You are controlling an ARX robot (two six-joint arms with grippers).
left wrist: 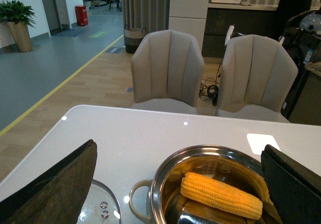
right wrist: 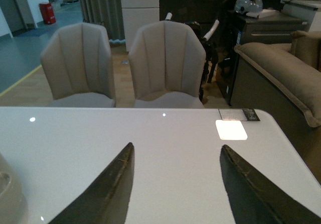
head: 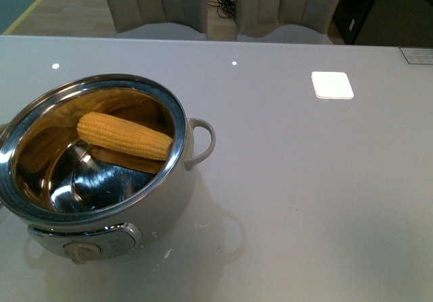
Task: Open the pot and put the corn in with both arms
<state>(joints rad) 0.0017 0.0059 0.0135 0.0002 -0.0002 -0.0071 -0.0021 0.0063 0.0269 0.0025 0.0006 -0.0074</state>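
Front view looks down on pot (head: 101, 173); 2 wrist views face chairs (right wrist: 120, 66).

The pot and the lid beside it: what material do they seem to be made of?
The pot: inside and rim look like polished steel, mirroring the corn; the cream outer body is smooth, likely plastic or enamel, hard to tell. The lid, partly seen in the left wrist view, seems to be clear glass with a metal edge and two small metal fittings.
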